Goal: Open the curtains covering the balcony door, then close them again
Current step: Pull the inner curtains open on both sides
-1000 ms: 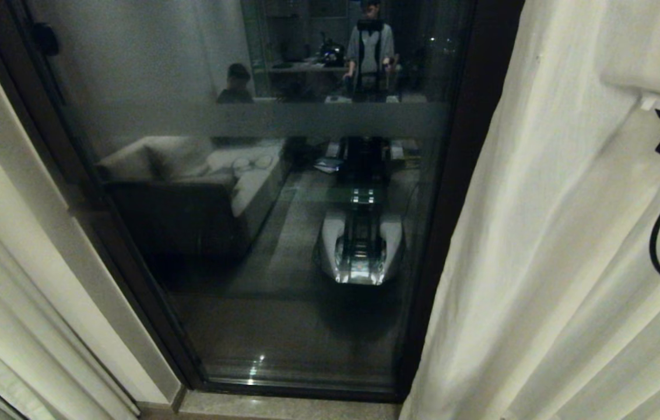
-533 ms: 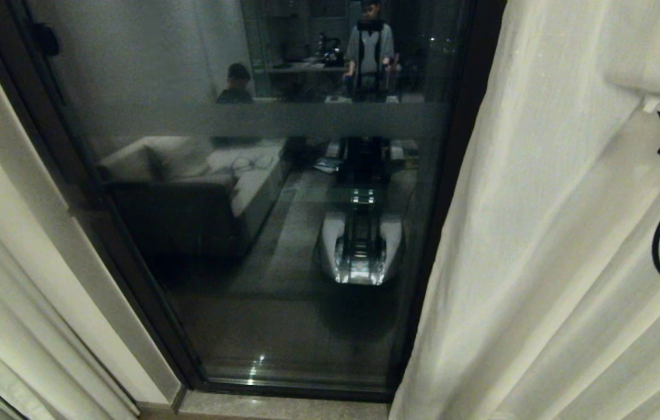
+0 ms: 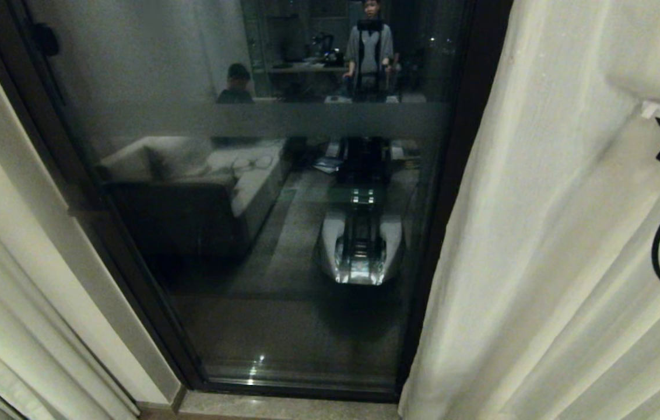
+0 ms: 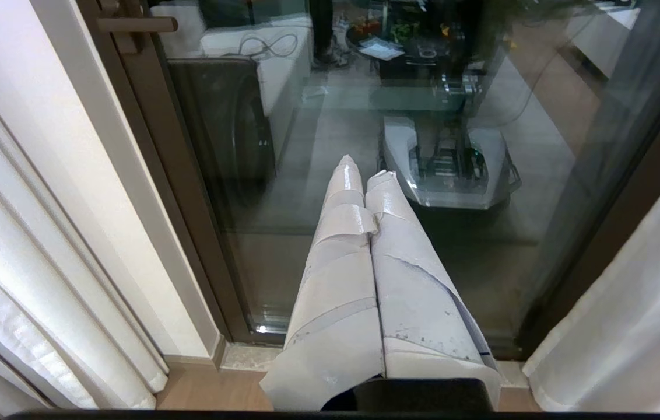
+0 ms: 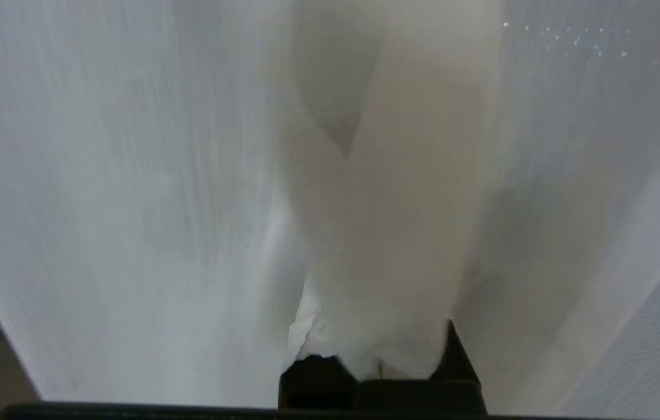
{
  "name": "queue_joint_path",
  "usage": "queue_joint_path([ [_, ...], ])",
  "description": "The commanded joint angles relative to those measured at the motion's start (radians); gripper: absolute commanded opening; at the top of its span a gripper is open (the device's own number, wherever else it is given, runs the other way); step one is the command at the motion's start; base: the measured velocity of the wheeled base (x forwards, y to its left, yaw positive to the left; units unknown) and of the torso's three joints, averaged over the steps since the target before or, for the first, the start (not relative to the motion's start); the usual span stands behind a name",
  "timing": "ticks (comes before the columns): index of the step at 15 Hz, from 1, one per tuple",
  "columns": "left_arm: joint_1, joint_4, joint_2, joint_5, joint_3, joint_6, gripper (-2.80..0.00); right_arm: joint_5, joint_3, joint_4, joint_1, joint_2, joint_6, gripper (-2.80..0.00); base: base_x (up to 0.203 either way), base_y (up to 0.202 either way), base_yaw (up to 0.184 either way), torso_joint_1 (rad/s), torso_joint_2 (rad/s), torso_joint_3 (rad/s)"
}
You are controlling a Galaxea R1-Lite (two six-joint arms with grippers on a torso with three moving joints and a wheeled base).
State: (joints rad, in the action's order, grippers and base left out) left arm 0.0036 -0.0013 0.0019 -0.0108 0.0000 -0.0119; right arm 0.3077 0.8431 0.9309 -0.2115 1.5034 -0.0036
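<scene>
Two cream pleated fabric curtains (image 3: 546, 245) hang at the frame's left and right edges, leaving the dark-framed glass balcony door (image 3: 260, 233) bare in the centre. To draw the right panel across well, I judge a slow, level sweep best. The right gripper (image 5: 365, 233), at the far right, is buried in that panel's folds, closed on no cloth I can make out; the left gripper (image 4: 365, 181) is closed, empty.

The inner edge of the right-hand cream pleated fabric curtain (image 3: 540, 245) is swaying against the dark frame of the glass balcony door (image 3: 470, 146): having drifted across the frame towards the pane, it is now easing back off it.
</scene>
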Motion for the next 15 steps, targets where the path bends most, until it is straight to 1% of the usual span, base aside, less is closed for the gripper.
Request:
queue_joint_path([
  [1,0.0,0.0,0.0,0.0,0.0,0.0,-2.8,0.002,-0.022,0.033,0.0,0.0,0.001,-2.8,0.0,0.0,0.0,0.0,0.0,0.0],
  [3,0.0,0.0,0.0,0.0,0.0,0.0,-2.8,0.002,-0.039,0.054,0.0,0.001,0.003,-2.8,0.0,0.0,0.0,0.0,0.0,0.0],
  [15,-0.001,0.0,0.0,0.0,0.0,0.0,-2.8,0.002,-0.044,0.055,-0.002,0.003,0.005,-2.8,0.0,0.0,0.0,0.0,0.0,0.0],
])
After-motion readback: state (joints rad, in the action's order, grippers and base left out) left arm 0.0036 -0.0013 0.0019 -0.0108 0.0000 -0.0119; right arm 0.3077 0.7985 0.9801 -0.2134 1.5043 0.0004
